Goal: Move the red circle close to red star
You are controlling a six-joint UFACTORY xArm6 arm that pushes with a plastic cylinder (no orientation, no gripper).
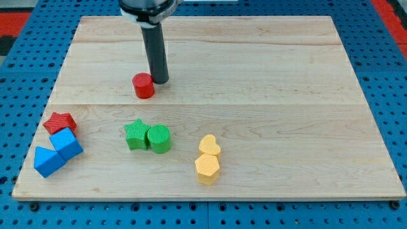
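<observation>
The red circle (144,86) is a short red cylinder on the wooden board, left of centre and toward the view's top. My tip (159,81) stands just to the circle's right and slightly above it, touching or nearly touching it. The red star (60,122) lies near the board's left edge, well down and to the left of the circle, right above two blue blocks.
A blue cube (67,144) and a blue triangle (48,161) sit at the lower left below the red star. A green star (135,135) and green cylinder (159,138) stand together at lower centre. A yellow heart (209,145) and yellow hexagon (207,168) lie right of them.
</observation>
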